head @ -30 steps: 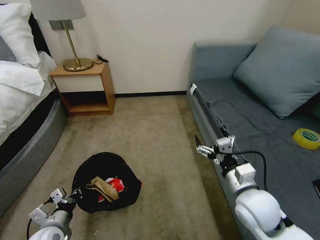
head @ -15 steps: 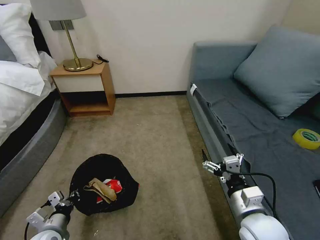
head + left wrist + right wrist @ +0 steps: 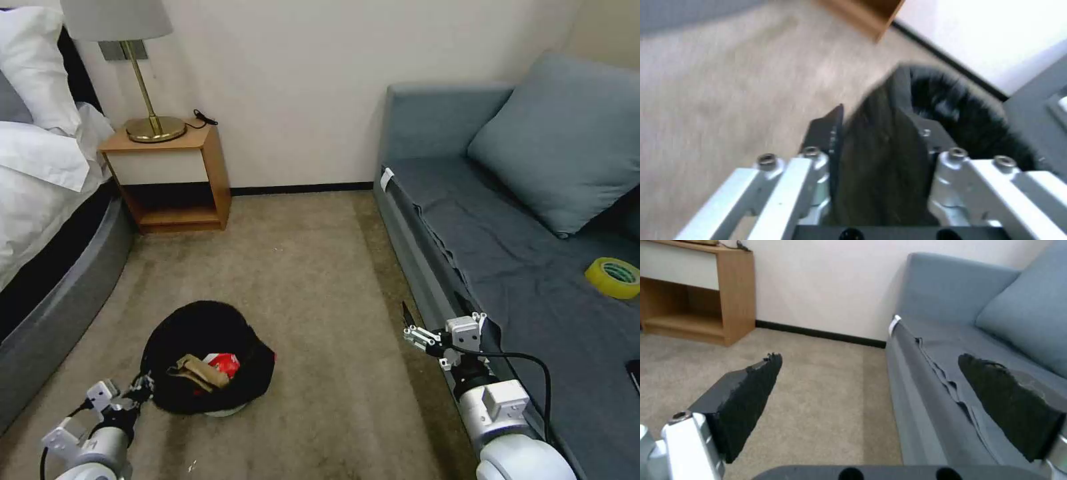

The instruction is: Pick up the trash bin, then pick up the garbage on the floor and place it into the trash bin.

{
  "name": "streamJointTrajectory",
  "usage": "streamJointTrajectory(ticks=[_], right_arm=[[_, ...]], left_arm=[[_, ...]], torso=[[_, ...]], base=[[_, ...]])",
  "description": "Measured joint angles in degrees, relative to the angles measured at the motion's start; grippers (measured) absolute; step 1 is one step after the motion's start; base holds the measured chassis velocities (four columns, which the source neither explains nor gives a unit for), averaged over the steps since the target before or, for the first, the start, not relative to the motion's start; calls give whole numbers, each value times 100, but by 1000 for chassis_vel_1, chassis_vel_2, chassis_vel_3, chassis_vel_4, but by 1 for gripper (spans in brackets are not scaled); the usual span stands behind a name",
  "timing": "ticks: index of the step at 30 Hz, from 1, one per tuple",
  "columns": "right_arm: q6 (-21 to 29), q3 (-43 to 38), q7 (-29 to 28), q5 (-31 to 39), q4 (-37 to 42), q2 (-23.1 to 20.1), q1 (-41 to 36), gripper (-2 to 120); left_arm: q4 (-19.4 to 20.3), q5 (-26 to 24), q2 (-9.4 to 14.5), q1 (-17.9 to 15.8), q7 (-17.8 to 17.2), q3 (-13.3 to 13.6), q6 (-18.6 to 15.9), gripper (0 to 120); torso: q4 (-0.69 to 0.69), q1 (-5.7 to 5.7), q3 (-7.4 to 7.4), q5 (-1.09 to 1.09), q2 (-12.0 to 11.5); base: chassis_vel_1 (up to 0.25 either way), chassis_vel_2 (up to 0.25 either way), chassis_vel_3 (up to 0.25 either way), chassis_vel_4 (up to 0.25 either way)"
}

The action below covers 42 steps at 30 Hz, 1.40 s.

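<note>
The trash bin (image 3: 200,333), lined with a crinkly black bag, stands tilted on the carpet at the lower left, a sliver of its white body (image 3: 224,412) showing underneath. Inside lie garbage pieces: a tan crumpled paper (image 3: 200,373) and a red-white packet (image 3: 225,363). My left gripper (image 3: 142,387) is opening around the bag-covered rim nearest me. In the left wrist view the black rim (image 3: 880,166) fills the gap between the fingers (image 3: 824,133). My right gripper (image 3: 433,310) hangs open and empty beside the sofa's front edge, its pads (image 3: 746,396) wide apart.
A grey sofa (image 3: 507,267) with a cushion runs along the right, with a yellow tape roll (image 3: 613,277) and a black phone (image 3: 633,368) on it. A bed (image 3: 40,220) lies on the left. A wooden nightstand (image 3: 170,177) with a lamp stands at the back wall.
My right arm has drawn back and down along the sofa edge. My left gripper has moved up with the rim, tipping the bin so its white body shows.
</note>
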State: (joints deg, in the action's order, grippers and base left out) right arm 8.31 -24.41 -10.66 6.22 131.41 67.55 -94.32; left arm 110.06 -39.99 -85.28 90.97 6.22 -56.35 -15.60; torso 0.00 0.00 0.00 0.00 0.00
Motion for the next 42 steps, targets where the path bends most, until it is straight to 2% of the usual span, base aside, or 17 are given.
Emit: streamJointTrajectory(ticks=[3, 4, 6, 7, 9, 12, 14, 15, 16, 19, 20, 22, 24, 25, 28, 34, 42], right_arm=[[-1, -27, 1, 1, 9, 58, -19, 100], [-1, -27, 1, 1, 9, 58, -19, 100], [0, -65, -3, 4, 27, 88, -48, 100], [0, -65, -3, 4, 27, 88, -48, 100], [-1, -114, -8, 6, 56, 138, -79, 100], [-18, -147, -18, -5, 92, 214, -137, 100], [-76, -195, -32, -71, 112, 318, -210, 100], [-76, -195, -32, -71, 112, 318, -210, 100], [-106, -215, -45, -103, 115, 359, -254, 100], [-174, -300, -120, -186, 127, 469, -378, 100], [-174, -300, -120, -186, 127, 469, -378, 100], [-239, -369, -135, -201, 127, 528, -437, 100], [-271, -424, -145, -205, 111, 580, -467, 100], [-271, -424, -145, -205, 111, 580, -467, 100], [-321, -493, -146, -234, 62, 661, -506, 100], [-361, -510, -142, -261, -6, 755, -500, 100], [-382, -512, -107, -329, -76, 835, -489, 100]], left_arm=[[116, 279, 4, 41, 363, -58, 372, 58], [116, 279, 4, 41, 363, -58, 372, 58], [249, 532, -9, 131, 741, -95, 620, 68], [249, 532, -9, 131, 741, -95, 620, 68], [432, 750, -37, 223, 972, -90, 899, 79], [687, 973, -101, 339, 1020, 25, 1205, 88], [1053, 1300, -224, 507, 973, 256, 1504, 97], [1053, 1300, -224, 507, 973, 256, 1504, 97], [1214, 1452, -282, 582, 900, 375, 1598, 99], [1725, 2104, -490, 799, 480, 794, 1844, 100], [1725, 2104, -490, 799, 480, 794, 1844, 100], [1947, 2577, -638, 955, 224, 1071, 1954, 100], [2079, 2870, -684, 1127, 12, 1300, 1951, 100], [2079, 2870, -684, 1127, 12, 1300, 1951, 100], [2137, 3270, -684, 1326, -224, 1517, 1923, 100], [2208, 3380, -685, 1454, -285, 1721, 1861, 100], [2286, 3551, -673, 1462, -458, 2353, 1704, 100]], torso=[[0, 0, 0, 0, 0], [0, 0, 0, 0, 0], [1, 0, 0, 0, 0], [1, 0, 0, 0, 0], [0, 0, 0, 0, 0], [0, 0, 0, 0, 0], [0, 0, 0, 1, 0], [0, 0, 0, 1, 0], [0, 0, 0, 1, 0], [0, 0, 0, 3, 0], [0, 0, 0, 3, 0], [0, 0, 0, 1, 0], [0, 0, 0, 1, 0], [0, 0, 0, 1, 0], [0, 0, 0, 1, -1], [0, 0, 0, 1, -1], [0, 0, 0, 0, -1]], base=[[0, 0, 0, 0], [0, 0, 0, 0], [0, 0, 0, 0], [0, 0, 0, 0], [0, 0, 0, 0], [0, 0, 0, 0], [0, 0, 0, 0], [0, 0, 0, 0], [0, 0, 0, 0], [0, 0, 0, 0], [0, 0, 0, 0], [0, 0, 0, 0], [0, 0, 0, 0], [0, 0, 0, 0], [0, 0, 0, 0], [0, 0, 0, 0], [0, 0, 0, 0]])
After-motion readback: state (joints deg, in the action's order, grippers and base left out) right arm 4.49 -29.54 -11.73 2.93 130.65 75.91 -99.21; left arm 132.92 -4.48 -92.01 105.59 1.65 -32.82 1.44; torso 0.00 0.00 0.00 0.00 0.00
